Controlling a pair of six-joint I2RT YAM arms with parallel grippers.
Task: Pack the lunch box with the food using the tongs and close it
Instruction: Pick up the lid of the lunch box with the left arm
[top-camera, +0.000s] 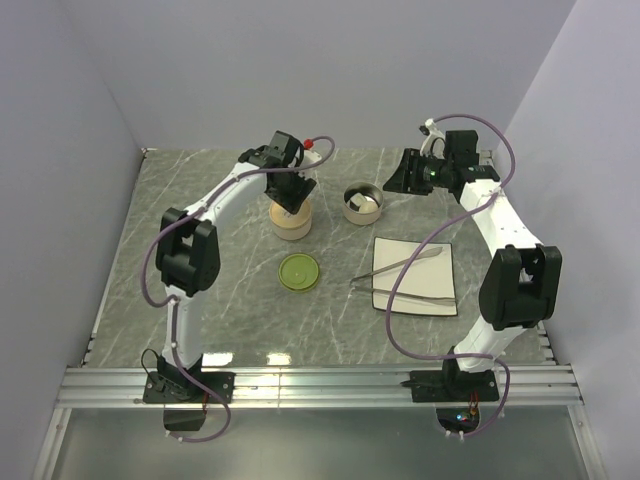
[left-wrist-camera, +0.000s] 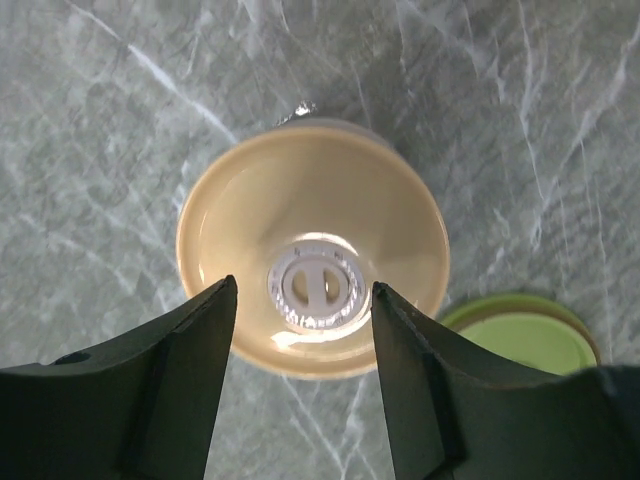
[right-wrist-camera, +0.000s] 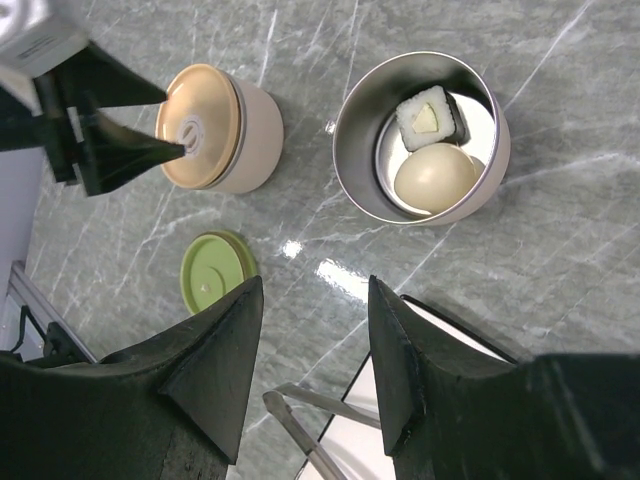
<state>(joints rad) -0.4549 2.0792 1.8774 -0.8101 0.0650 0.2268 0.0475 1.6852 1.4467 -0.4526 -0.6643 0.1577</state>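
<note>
found the left pincer (left-wrist-camera: 302, 290) open just above the tan lid (left-wrist-camera: 310, 190) of a round cream tin (right-wrist-camera: 258, 140), the right pincer (right-wrist-camera: 315, 290) open near a steel tin (right-wrist-camera: 355, 150) holding a white egg-like ball (right-wrist-camera: 432, 178). noted slim silver metal tongs (top-camera: 395, 270) lying on a white rectangular plate (top-camera: 430, 280).

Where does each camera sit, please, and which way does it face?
Top external: above and behind the arms, looking down at the table; both show whole.
Left wrist: straight down on the tan lidded tin; left gripper frames it.
Right wrist: down on the open tin holding food; right gripper shows.
Shared: both wrist views show the green lid.
</note>
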